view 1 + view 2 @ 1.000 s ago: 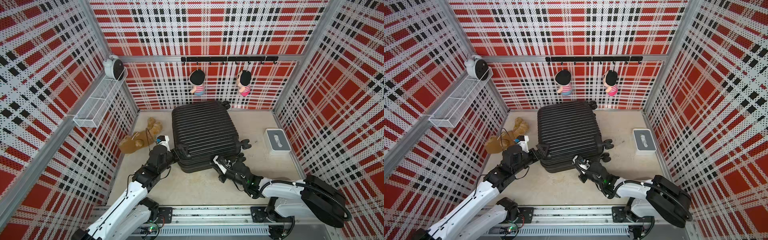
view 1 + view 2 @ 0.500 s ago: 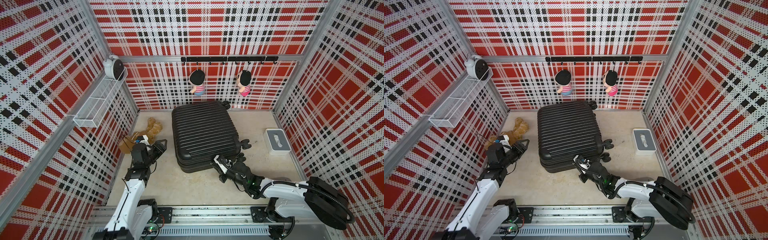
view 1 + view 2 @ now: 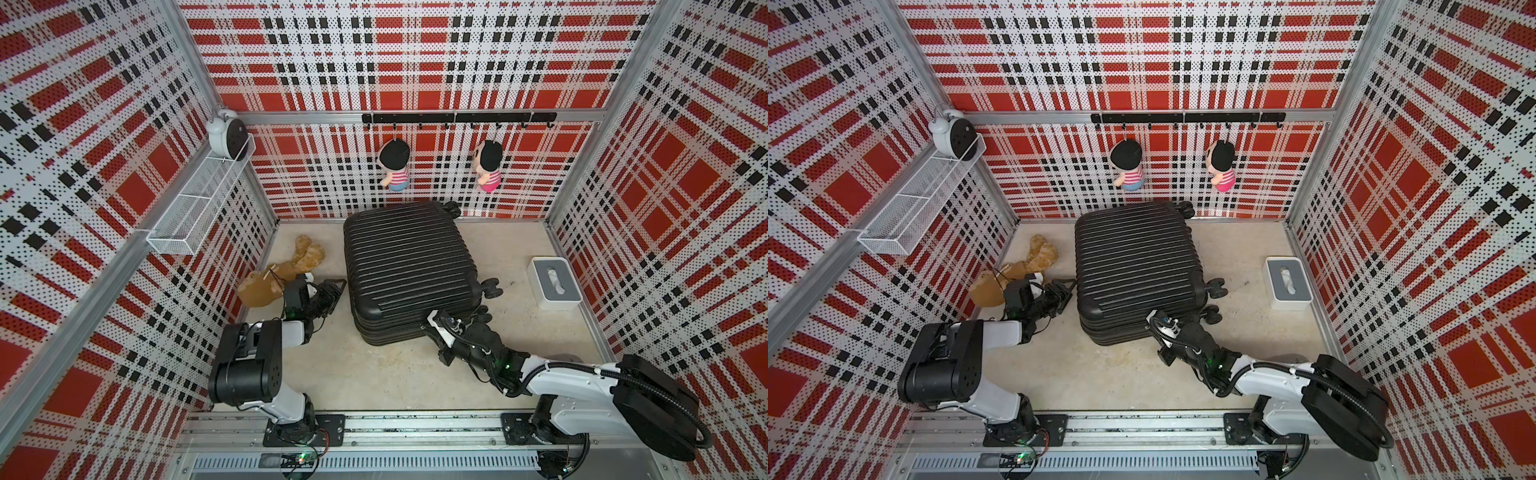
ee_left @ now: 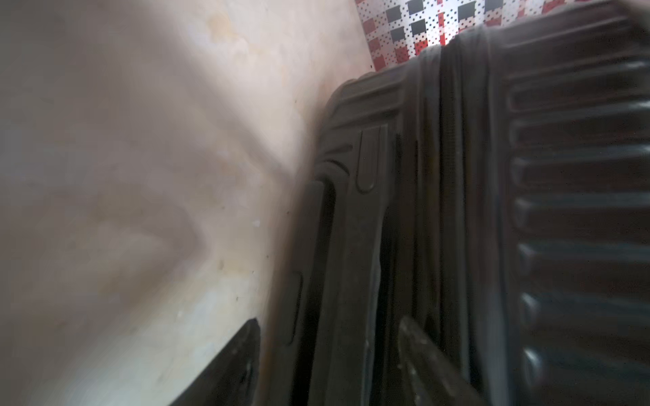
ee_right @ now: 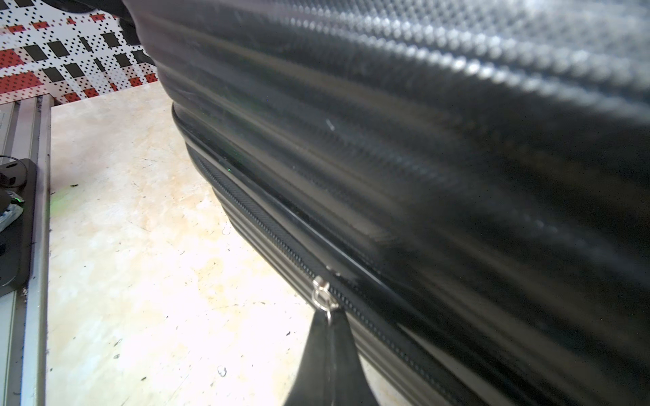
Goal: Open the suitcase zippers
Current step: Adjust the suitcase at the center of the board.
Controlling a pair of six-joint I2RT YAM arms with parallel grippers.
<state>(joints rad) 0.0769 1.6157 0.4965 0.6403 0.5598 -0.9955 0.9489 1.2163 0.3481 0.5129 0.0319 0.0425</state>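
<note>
Two grippers: right gripper [image 5: 329, 328] pinched on zipper pull [image 5: 321, 294]; left gripper [image 3: 335, 293] parted, empty, beside suitcase [image 3: 409, 266].

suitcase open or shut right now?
Shut. In both top views the suitcase lies flat, shells stacked together, no lining showing. Right claw pinches a zipper pull; how much is unzipped: cannot tell.

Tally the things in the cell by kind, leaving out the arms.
Suitcase: 1
Hanging dolls: 2
Brown plush toy: 1
Tissue box: 1
Alarm clock: 1
Wire basket: 1
Total: 7
</note>
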